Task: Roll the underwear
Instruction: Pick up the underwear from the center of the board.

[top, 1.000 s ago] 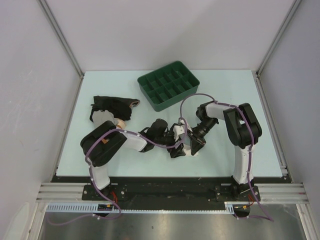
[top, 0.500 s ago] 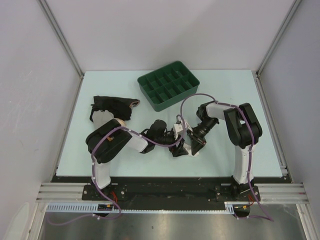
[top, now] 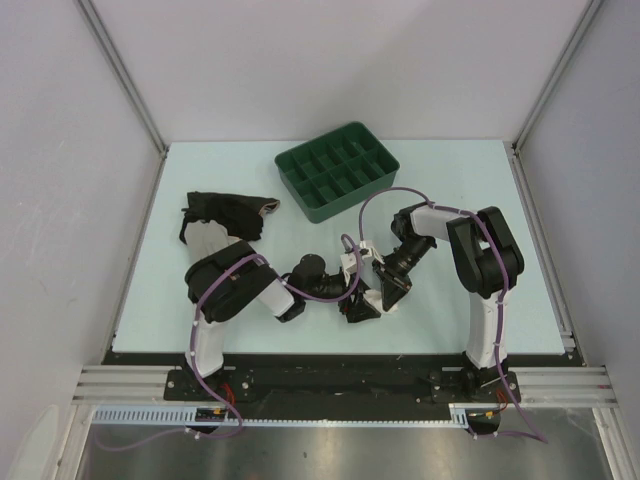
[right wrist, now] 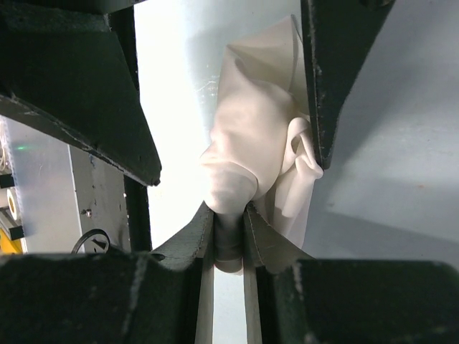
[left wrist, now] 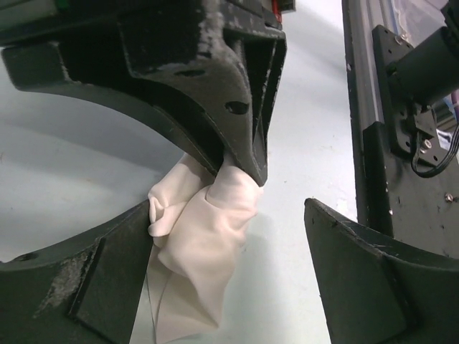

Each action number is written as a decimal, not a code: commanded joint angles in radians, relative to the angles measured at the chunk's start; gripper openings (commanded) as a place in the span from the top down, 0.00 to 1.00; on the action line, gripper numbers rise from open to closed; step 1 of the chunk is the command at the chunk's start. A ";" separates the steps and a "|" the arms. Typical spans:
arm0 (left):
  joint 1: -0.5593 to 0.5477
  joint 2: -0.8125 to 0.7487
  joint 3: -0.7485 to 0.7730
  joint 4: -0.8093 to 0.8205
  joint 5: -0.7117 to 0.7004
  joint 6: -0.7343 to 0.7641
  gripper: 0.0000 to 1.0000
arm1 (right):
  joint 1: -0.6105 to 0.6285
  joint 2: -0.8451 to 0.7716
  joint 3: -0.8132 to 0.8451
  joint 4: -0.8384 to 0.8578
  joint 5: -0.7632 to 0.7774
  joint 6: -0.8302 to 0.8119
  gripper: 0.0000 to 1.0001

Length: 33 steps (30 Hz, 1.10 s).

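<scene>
The underwear (left wrist: 203, 247) is a small cream cloth, bunched and hanging down to the pale table. My right gripper (right wrist: 229, 215) is shut on a fold at its top, the cloth spilling out beyond the fingertips (right wrist: 206, 215). In the left wrist view the right gripper's tip (left wrist: 247, 161) pinches the cloth from above. My left gripper (left wrist: 228, 215) stands open around the underwear; one finger (left wrist: 107, 265) touches the cloth, the other (left wrist: 358, 272) is well apart. From above, both grippers (top: 360, 305) (top: 390, 292) meet at the table's near middle and hide most of the underwear.
A green compartment tray (top: 337, 170) stands at the back centre. A black garment (top: 222, 214) with an orange-brown piece (top: 268, 206) lies at the left. The metal rail of the near table edge (left wrist: 362, 107) runs close in front of the grippers.
My left arm's elbow has swung toward the table's middle and its gripper has shifted slightly, jaws a little narrower. The right gripper keeps its hold in place.
</scene>
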 commanded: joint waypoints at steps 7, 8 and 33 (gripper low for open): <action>-0.045 0.010 0.017 -0.204 -0.106 0.066 0.24 | 0.019 0.005 -0.030 0.078 0.115 -0.026 0.96; -0.050 0.007 0.017 -0.219 -0.109 0.078 0.28 | 0.019 0.006 -0.030 0.080 0.115 -0.026 0.96; -0.062 -0.134 -0.003 -0.356 -0.109 0.106 1.00 | -0.047 -0.164 0.005 0.087 0.109 0.018 0.59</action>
